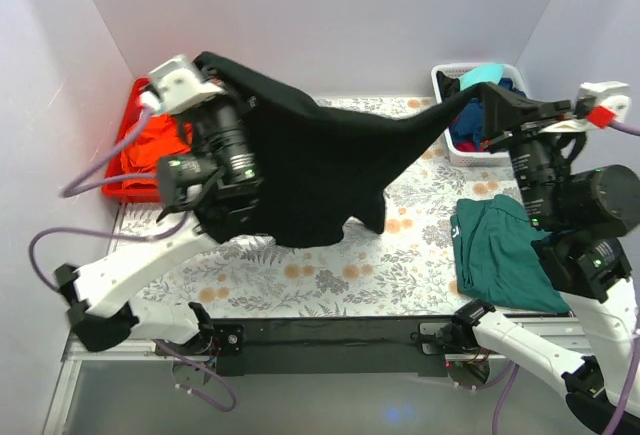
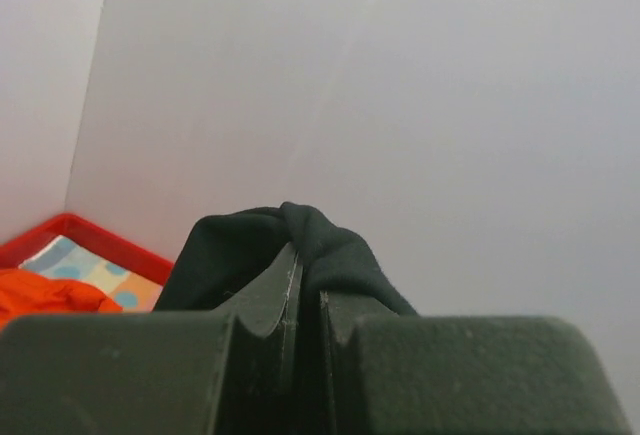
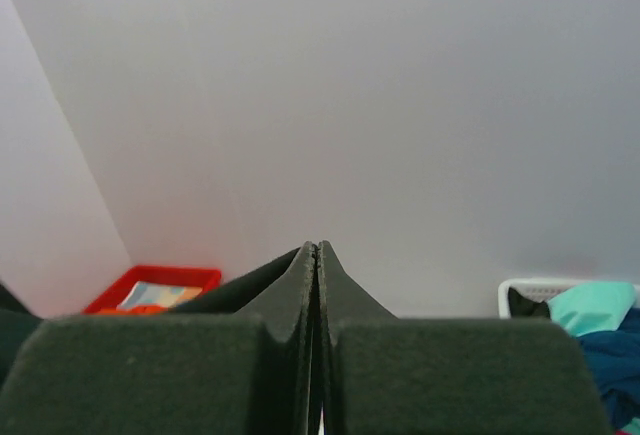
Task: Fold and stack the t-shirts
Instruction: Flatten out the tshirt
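Observation:
A black t-shirt hangs stretched in the air between both grippers, its lower edge drooping toward the flowered table cover. My left gripper is raised at the back left, shut on one bunched corner of the black t-shirt. My right gripper is up at the right, shut on the opposite corner, and the taut black cloth runs off to the left from its jaws. In each wrist view, the left gripper and the right gripper have their jaws pressed together. A folded dark teal t-shirt lies on the table at the right.
A white basket at the back right holds turquoise and navy shirts. A red tray with orange cloth stands at the back left. White walls close in the back and sides.

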Controlling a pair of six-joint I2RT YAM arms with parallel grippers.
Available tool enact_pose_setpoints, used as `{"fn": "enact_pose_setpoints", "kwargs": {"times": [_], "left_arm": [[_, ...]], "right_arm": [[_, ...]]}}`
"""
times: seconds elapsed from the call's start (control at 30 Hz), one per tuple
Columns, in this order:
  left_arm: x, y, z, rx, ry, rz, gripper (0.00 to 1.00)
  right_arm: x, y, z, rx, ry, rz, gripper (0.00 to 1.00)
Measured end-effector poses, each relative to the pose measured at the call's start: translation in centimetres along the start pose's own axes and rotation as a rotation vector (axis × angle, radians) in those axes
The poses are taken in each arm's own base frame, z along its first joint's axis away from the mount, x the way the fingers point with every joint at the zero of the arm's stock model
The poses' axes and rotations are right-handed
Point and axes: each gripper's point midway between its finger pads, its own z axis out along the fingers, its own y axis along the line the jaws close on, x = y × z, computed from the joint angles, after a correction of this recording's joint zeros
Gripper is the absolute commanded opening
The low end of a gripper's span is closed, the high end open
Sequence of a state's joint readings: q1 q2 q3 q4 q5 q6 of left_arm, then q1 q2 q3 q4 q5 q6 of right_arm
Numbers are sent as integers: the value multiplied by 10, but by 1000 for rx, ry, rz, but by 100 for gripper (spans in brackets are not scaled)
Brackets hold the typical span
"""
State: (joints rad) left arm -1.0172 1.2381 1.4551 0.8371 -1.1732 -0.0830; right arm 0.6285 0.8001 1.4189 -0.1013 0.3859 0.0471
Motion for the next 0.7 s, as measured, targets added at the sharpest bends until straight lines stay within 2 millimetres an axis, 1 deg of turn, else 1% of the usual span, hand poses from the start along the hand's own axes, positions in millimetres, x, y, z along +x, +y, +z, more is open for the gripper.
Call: {"fn": "enact_pose_setpoints", "kwargs": {"times": [0.07, 0.1, 0.13, 0.2, 0.23, 0.27, 0.3, 0.37, 0.4, 0.43, 0.5, 0.53, 0.57, 0.63, 0.7], "left_arm": [[16, -15, 10, -25, -38, 37, 0], [27, -22, 18, -43, -53, 62, 0], [41, -26, 26, -60, -63, 96, 0], [69, -29, 44, -93, -70, 147, 0], [84, -29, 54, -108, -70, 171, 0], [107, -29, 65, -118, -59, 194, 0], [115, -24, 73, -137, -61, 202, 0], [141, -14, 93, -174, -54, 215, 0], [150, -10, 102, -193, -56, 209, 0], [158, -10, 112, -207, -63, 201, 0], [171, -8, 127, -231, -77, 201, 0], [175, -9, 134, -246, -87, 194, 0], [178, -15, 141, -248, -98, 189, 0], [182, -25, 148, -246, -111, 181, 0], [181, -31, 151, -241, -114, 185, 0]], "right_arm": [[23, 4, 3, -15, 49, 12, 1], [35, 6, 4, -22, 74, 14, 1], [46, 8, 6, -28, 98, 20, 1], [64, 11, 5, -39, 138, 30, 1], [75, 11, 5, -41, 163, 36, 1], [89, 10, 2, -38, 192, 40, 1], [98, 9, -1, -34, 214, 43, 1], [118, 4, -9, -14, 256, 46, 1], [127, 0, -15, 0, 274, 48, 1], [136, -4, -20, 16, 293, 45, 1], [147, -11, -29, 43, 319, 44, 1], [151, -13, -32, 54, 328, 44, 1], [154, -15, -33, 61, 336, 42, 1], [155, -16, -33, 70, 339, 40, 1], [158, -16, -33, 71, 349, 35, 1]]}}
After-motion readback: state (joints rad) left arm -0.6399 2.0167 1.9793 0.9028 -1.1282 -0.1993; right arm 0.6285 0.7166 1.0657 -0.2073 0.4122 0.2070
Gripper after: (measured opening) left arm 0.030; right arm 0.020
